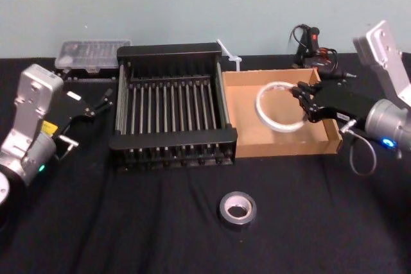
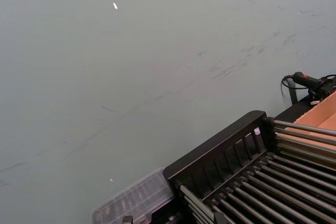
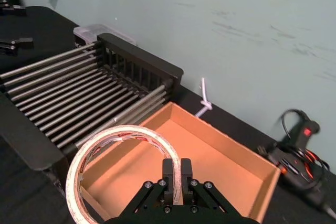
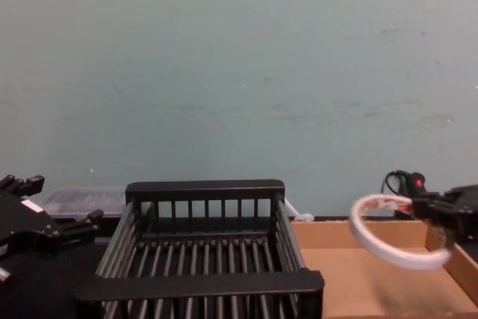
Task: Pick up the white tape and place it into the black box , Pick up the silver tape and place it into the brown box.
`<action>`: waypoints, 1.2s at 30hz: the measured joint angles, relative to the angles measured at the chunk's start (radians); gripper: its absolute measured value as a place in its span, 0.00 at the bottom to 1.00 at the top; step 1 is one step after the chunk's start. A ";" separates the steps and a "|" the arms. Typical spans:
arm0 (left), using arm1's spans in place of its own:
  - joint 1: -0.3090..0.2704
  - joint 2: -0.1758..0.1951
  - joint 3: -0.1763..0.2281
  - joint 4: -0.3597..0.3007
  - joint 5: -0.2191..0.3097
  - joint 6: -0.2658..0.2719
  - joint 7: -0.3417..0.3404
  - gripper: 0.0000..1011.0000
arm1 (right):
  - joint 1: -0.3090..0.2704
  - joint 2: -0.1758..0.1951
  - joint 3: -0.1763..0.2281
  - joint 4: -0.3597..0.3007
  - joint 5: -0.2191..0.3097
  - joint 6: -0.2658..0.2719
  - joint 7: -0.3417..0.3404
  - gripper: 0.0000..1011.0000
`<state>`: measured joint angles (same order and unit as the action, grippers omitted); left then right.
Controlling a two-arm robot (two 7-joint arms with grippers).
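Hanging above the brown box, the white tape, a thin ring tilted off level, is pinched at its rim by the right hand. Black box, slatted, holds nothing. Silver tape lies flat near the table's front edge. Left hand is parked, fingers apart.

Brown box cut off below.

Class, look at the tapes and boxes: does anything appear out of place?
Yes: the right gripper holds the white tape above the brown box, not the black box.
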<state>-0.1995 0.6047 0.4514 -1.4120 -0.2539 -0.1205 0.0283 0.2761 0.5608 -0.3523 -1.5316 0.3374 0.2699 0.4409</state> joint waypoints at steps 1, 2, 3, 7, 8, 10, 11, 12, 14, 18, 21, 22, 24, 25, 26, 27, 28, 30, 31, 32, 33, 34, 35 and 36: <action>0.000 0.000 0.000 0.000 0.000 0.000 0.000 0.99 | 0.006 -0.003 -0.004 0.004 -0.002 0.000 0.002 0.09; 0.000 0.000 0.000 0.000 0.000 0.000 0.000 0.99 | 0.018 -0.009 -0.014 0.014 -0.006 0.000 0.007 0.09; 0.000 0.000 0.000 0.000 0.000 0.000 0.000 0.99 | 0.025 -0.013 -0.018 0.019 -0.008 0.000 0.009 0.09; 0.000 0.000 0.000 0.000 0.000 0.000 0.000 0.99 | 0.057 -0.029 -0.039 0.045 -0.018 0.000 0.022 0.09; 0.000 0.000 0.000 0.000 0.000 0.000 0.000 0.99 | 0.070 -0.036 -0.048 0.056 -0.023 0.000 0.027 0.09; 0.000 0.000 0.000 0.000 0.000 0.000 0.000 0.99 | 0.082 -0.042 -0.056 0.065 -0.027 -0.001 0.031 0.09; 0.000 0.000 0.000 0.000 0.000 0.000 0.000 0.99 | 0.089 -0.045 -0.060 0.069 -0.029 -0.001 0.034 0.09; 0.000 0.000 0.000 0.000 0.000 0.000 0.000 0.99 | 0.101 -0.051 -0.068 0.077 -0.034 -0.001 0.038 0.09; 0.000 0.000 0.000 0.000 0.000 0.000 0.000 0.99 | 0.113 -0.057 -0.075 0.087 -0.038 -0.001 0.043 0.09; 0.000 0.000 0.000 0.000 0.000 0.000 0.000 0.99 | 0.142 -0.072 -0.094 0.105 -0.047 -0.001 0.055 0.09; 0.000 0.000 0.000 0.000 0.000 0.000 0.000 0.99 | 0.168 -0.088 -0.113 0.125 -0.055 -0.002 0.063 0.09; 0.000 0.000 0.000 0.000 0.000 0.000 0.000 0.99 | 0.174 -0.092 -0.117 0.130 -0.056 -0.002 0.065 0.09; 0.000 0.000 0.000 0.000 0.000 0.000 0.000 0.99 | 0.189 -0.102 -0.129 0.142 -0.062 -0.002 0.071 0.09; 0.000 0.000 0.000 0.000 0.000 0.000 0.000 0.99 | 0.194 -0.106 -0.134 0.146 -0.064 -0.002 0.072 0.09; 0.000 0.000 0.000 0.000 0.000 0.000 0.000 0.99 | 0.198 -0.110 -0.138 0.151 -0.066 -0.002 0.074 0.09; 0.000 0.000 0.000 0.000 0.000 0.000 0.000 0.99 | 0.203 -0.113 -0.142 0.155 -0.068 -0.002 0.076 0.09; 0.000 0.000 0.000 0.000 0.000 0.000 0.000 0.99 | 0.213 -0.120 -0.150 0.164 -0.072 -0.002 0.080 0.09; 0.000 0.000 0.000 0.000 0.000 0.000 0.000 0.99 | 0.221 -0.127 -0.158 0.172 -0.076 -0.002 0.082 0.09; 0.000 0.000 0.000 0.000 0.000 0.000 0.000 0.99 | 0.229 -0.134 -0.166 0.181 -0.079 -0.002 0.086 0.09; 0.000 0.000 0.000 0.000 0.000 0.000 0.000 0.99 | 0.234 -0.137 -0.169 0.185 -0.081 -0.002 0.087 0.09; 0.000 0.000 0.000 0.000 0.000 0.000 0.000 0.99 | 0.238 -0.141 -0.173 0.189 -0.082 -0.002 0.088 0.09; 0.000 0.000 0.000 0.000 0.000 0.000 0.000 0.99 | 0.246 -0.147 -0.179 0.198 -0.085 -0.002 0.092 0.09; 0.000 0.000 0.000 0.000 0.000 0.000 0.000 0.99 | 0.251 -0.150 -0.182 0.203 -0.087 -0.002 0.093 0.09; 0.000 0.000 0.000 0.000 0.000 0.000 0.000 0.99 | 0.255 -0.154 -0.185 0.207 -0.088 -0.002 0.095 0.09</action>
<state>-0.1995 0.6047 0.4514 -1.4120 -0.2539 -0.1205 0.0283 0.5307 0.4071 -0.5369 -1.3244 0.2493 0.2676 0.5359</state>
